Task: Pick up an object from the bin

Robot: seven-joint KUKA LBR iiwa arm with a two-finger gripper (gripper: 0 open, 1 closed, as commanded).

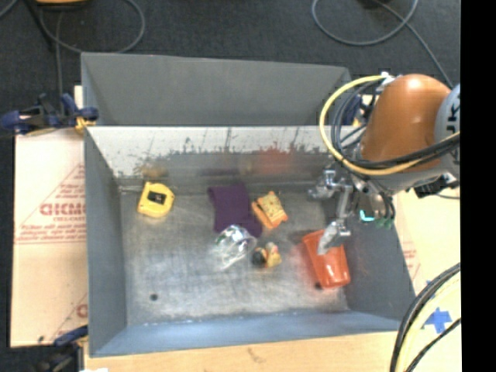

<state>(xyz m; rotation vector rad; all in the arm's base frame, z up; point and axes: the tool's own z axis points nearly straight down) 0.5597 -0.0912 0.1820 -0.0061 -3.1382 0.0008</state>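
My gripper (332,210) hangs over the right side of the bin with its two metal fingers spread apart, so it is open. The lower fingertip (333,236) is at the upper edge of an orange-red plastic cup (328,266) that lies near the bin's right wall. Nothing is between the fingers. Left of the cup sits a small yellow and black toy (268,256). A tan and orange block (270,210) rests a little above that toy.
A dark purple cloth (231,206) lies mid-bin with a crumpled clear plastic piece (232,247) below it. A yellow tape measure (156,200) sits at the back left. The arm with its orange cover and cables comes in over the right rim.
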